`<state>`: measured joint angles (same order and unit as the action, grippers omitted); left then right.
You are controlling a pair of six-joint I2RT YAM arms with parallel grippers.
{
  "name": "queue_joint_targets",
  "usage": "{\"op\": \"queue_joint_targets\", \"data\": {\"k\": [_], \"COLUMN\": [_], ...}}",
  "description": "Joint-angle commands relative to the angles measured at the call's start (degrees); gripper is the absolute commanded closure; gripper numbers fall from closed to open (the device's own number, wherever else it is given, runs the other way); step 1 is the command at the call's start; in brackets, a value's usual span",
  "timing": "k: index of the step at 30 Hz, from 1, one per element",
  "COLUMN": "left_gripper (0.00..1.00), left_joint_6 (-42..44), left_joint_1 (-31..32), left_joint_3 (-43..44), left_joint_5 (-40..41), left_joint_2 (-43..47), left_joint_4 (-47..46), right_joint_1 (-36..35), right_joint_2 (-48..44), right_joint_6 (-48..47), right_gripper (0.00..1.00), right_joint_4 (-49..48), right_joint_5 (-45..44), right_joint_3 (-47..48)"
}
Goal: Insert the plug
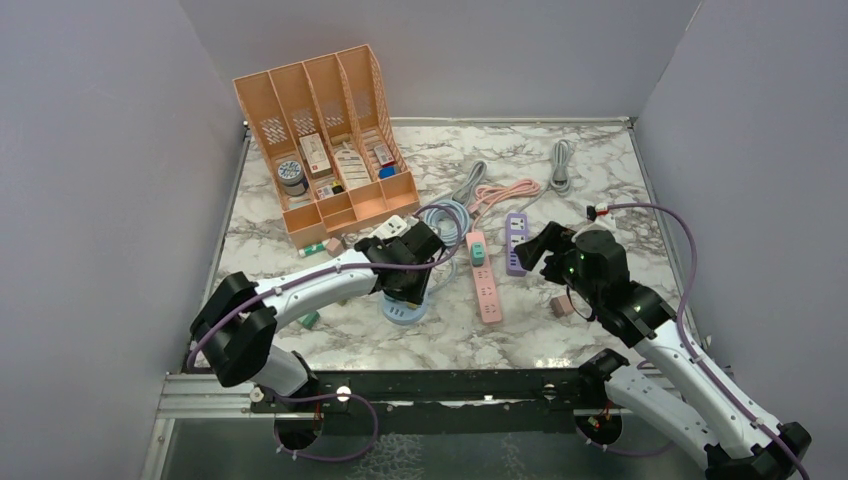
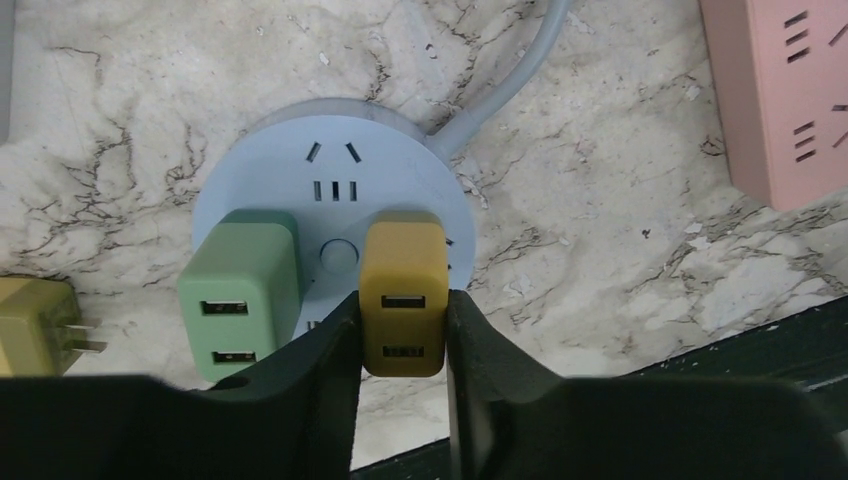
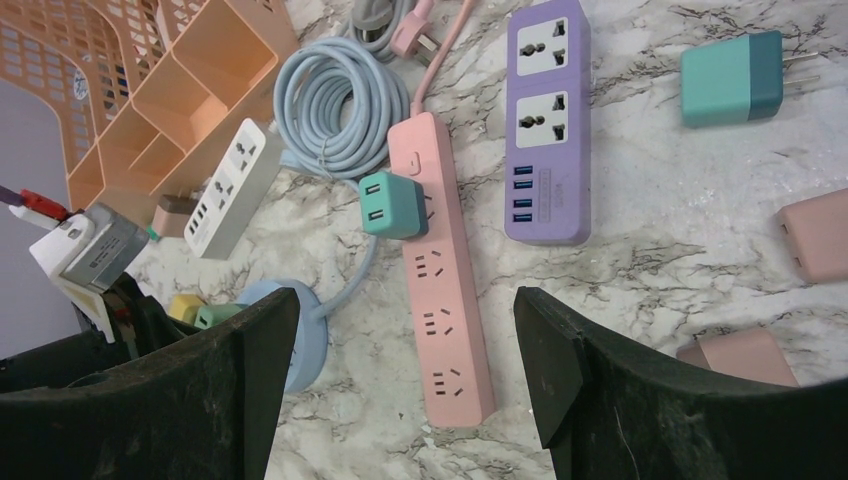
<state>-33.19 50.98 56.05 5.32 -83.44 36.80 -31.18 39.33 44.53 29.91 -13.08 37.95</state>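
Over the round socket, our left pincer clenches the ochre plug, upright at its four o'clock; our right pincer hangs released, well apart.

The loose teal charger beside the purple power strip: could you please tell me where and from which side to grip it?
Come straight down and pinch the teal charger across the long sides of its lighter body. It lies flat on the marble, prongs sticking out sideways from the darker end, so avoid that end.
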Motion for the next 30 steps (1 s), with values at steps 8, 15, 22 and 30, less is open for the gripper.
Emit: {"op": "queue_joint_targets", "data": {"k": [8, 15, 22, 30], "left_gripper": [1.0, 1.0, 1.0, 1.0], "left_joint_6": [-0.8, -3.8, -5.7, -4.5], "left_joint_1": [2.7, 5.8, 6.2, 6.1], "left_joint_3": [0.8, -2.7, -11.0, -8.9], "left_joint_5": [2.2, 4.9, 4.1, 3.6], "left_joint_2": [-7.2, -11.8, -11.0, -10.5], "left_joint_4": [6.6, 5.3, -4.0, -3.5], "right_joint_1": [-0.2, -0.2, -0.2, -0.2], "right_joint_2": [-0.5, -0.2, -0.6, 0.0], "right_joint_6": [0.2, 0.3, 0.4, 1.1], "right_gripper": [0.21, 0.21, 0.21, 0.21], "right_joint_4": [0.2, 0.1, 0.3, 1.7], "right_joint_5": [-3.3, -3.9, -4.4, -4.1], "right_joint_3": [-0.6, -0.6, -0.7, 0.3]}}
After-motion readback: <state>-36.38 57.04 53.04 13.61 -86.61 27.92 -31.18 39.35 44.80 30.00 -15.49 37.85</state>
